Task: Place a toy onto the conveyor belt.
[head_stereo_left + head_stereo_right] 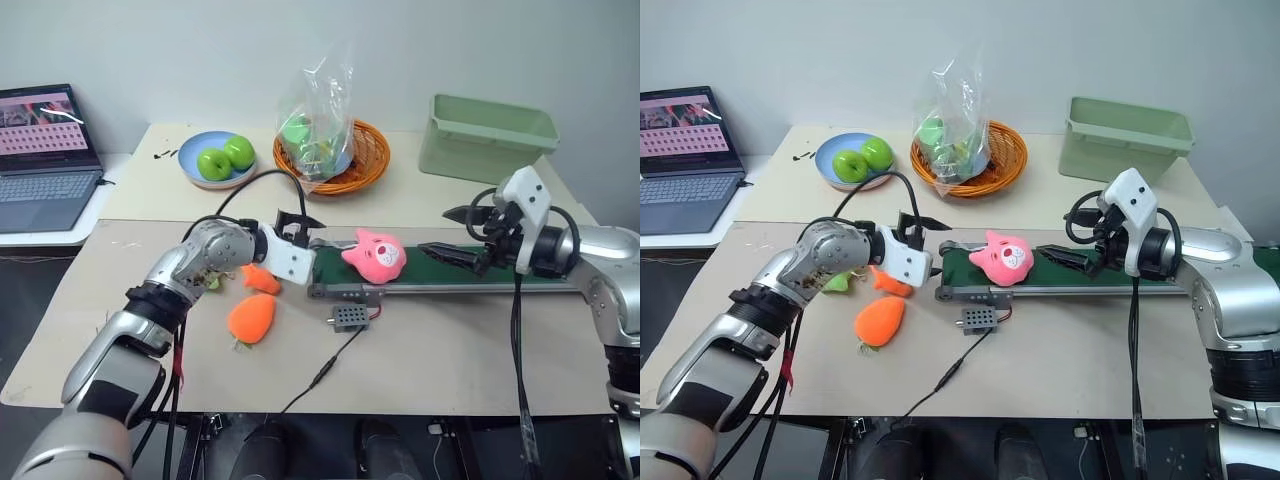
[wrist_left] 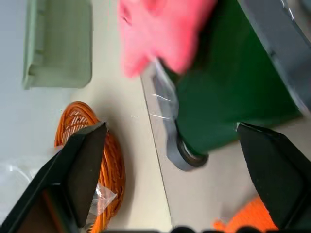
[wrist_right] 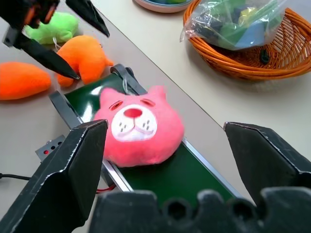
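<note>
Pink toy (image 3: 138,127) sitting on conveyor belt (image 1: 470,270), near edge. Left gripper (image 3: 60,36) open beside it, right gripper (image 1: 455,235) open too. Could tip off if nudged.

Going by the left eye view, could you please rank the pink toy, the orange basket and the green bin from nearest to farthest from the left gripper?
1. Pink toy: on the belt, just right of the open left gripper.
2. Orange basket: behind the gripper, at the table's rear middle.
3. Green bin: far back right corner.
</note>
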Robot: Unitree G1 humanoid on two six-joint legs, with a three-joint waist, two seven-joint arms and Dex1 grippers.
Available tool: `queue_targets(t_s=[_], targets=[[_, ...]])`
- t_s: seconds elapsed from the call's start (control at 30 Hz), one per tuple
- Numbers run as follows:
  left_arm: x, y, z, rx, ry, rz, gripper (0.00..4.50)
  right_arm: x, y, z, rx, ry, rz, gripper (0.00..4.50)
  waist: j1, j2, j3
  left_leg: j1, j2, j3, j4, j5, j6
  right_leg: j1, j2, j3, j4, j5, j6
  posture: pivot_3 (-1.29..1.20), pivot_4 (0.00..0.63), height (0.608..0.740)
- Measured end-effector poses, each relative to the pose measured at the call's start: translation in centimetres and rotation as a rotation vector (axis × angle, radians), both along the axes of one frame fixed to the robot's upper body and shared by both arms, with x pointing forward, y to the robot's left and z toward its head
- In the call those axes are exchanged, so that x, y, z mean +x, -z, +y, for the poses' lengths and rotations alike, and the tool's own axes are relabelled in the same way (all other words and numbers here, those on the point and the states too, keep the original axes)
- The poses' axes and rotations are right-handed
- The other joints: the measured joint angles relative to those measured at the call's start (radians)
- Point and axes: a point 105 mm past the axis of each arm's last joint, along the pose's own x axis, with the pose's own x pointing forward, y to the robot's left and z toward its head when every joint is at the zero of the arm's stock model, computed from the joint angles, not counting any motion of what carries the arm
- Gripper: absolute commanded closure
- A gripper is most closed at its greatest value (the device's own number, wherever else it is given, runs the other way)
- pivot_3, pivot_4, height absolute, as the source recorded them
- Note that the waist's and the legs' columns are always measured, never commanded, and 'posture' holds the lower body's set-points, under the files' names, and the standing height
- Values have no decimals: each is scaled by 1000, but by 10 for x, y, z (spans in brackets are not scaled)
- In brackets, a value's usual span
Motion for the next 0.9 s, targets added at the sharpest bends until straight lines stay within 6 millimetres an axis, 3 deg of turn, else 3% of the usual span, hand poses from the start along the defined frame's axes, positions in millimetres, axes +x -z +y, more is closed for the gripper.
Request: queue_targets(t_s=[0.2,0.43,0.57,0.77,0.9], targets=[[-36,-11,0,-261,-42,436,44,-5,0,-5,-39,-29,23,0,-11,0,0,0,1,-1,0,0,0,0,1,0,0,0,0,0,150,740],[-61,-17,18,-402,-104,715,44,-14,-3,-12,-103,-78,46,0,-8,0,0,4,1,-1,0,0,0,2,1,0,0,0,0,0,150,740],[-67,-16,30,-441,-150,762,44,-17,-5,-11,-108,-102,52,0,-10,0,0,4,1,0,0,0,0,2,1,1,0,0,0,0,150,740],[-59,-35,47,-566,-243,695,44,-18,-6,-9,-101,-118,52,0,-7,0,0,4,1,0,0,0,0,2,0,1,-1,0,0,0,150,740],[-62,-33,54,-595,-288,701,44,-16,-9,-9,-94,-117,45,0,-7,0,0,4,1,0,0,0,0,2,1,1,0,0,0,0,150,740]])
